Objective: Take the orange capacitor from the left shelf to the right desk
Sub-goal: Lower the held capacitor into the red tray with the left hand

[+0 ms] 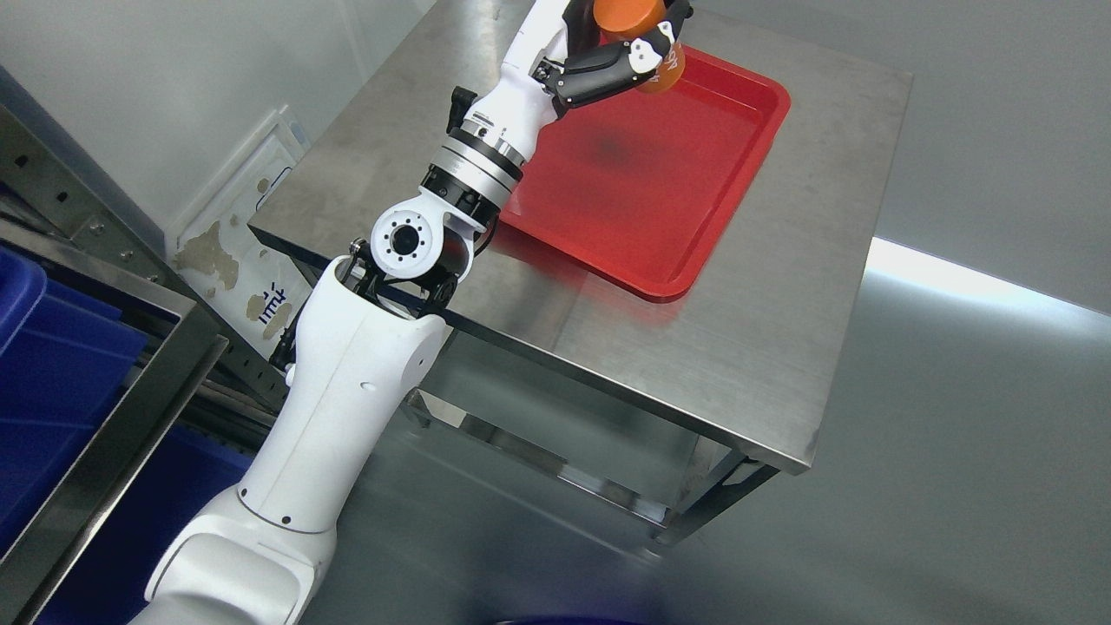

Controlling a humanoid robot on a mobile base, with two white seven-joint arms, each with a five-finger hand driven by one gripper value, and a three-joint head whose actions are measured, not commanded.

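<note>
My left arm comes in from the lower left and reaches across the steel desk (764, 286). Its hand (621, 48) is at the top edge, with black fingers (599, 71) wrapped around an orange capacitor (632, 17), a thick orange cylinder with white print. The hand holds the capacitor over the far left part of a red tray (694, 191) that lies on the desk. The capacitor's top is cut off by the picture edge. I cannot tell whether it touches the tray. The right arm is not in view.
A metal shelf frame (130, 382) with blue bins (52, 373) stands at the lower left. A white panel (243, 226) leans on the wall to the left of the desk. Grey floor lies to the right of the desk and in front of it.
</note>
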